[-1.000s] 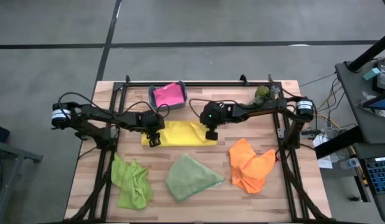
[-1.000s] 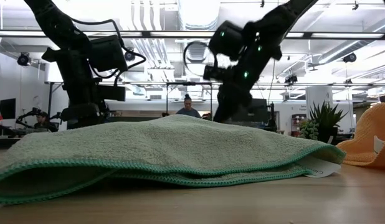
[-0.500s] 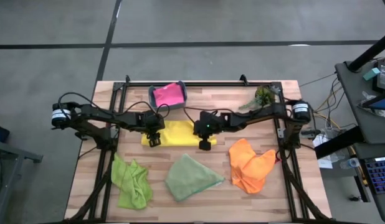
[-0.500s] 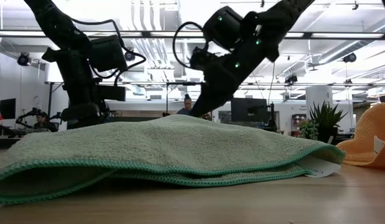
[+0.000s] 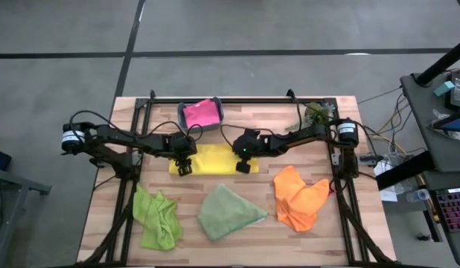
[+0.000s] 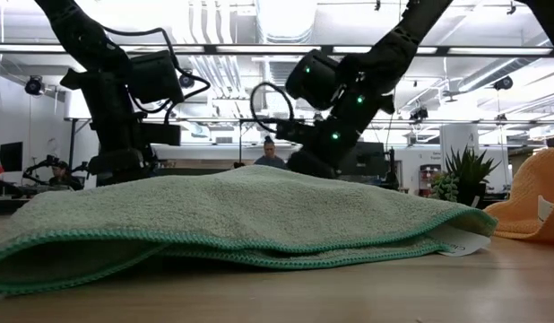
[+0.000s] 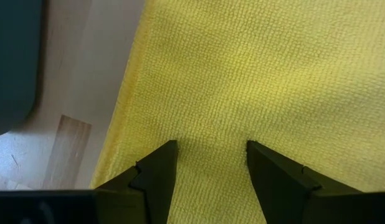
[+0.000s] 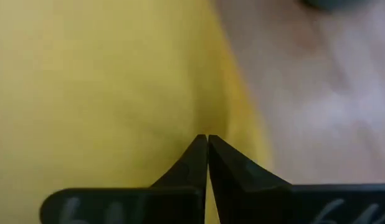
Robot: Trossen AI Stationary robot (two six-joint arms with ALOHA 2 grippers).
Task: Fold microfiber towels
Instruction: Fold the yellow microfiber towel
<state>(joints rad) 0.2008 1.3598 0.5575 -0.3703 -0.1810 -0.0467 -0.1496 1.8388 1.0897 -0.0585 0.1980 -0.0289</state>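
While both arms are lowered over the far middle of the bench [image 5: 103, 216], the following is noted.

Yellow towel [image 5: 211, 158]: laid flat as a long strip at the far middle of the bench, just near of the teal bin [image 5: 219, 113].

Left tool [image 5: 184, 168]: set on the left end of the yellow towel; fingers [image 7: 156, 171] spread apart and pressed tip-down on the cloth, nothing pinched between them.

Right tool [image 5: 243, 167]: placed at the right end of the yellow towel; fingers [image 8: 194, 163] brought fully together, tips at the cloth's edge; whether cloth is pinched cannot be told.

Pink towel [image 5: 201, 113]: folded flat inside the teal bin at the far edge.

Lime green towel [image 5: 157, 217]: crumpled at the near left.

Pale sage towel [image 5: 225, 211]: loosely folded to a wedge at the near middle; it fills the low view.

Orange towel [image 5: 299, 197]: crumpled at the near right.

Plant sprig [image 5: 314, 113]: seen at the far right corner.

Person [image 6: 271, 154]: seen far off in the room behind the bench.
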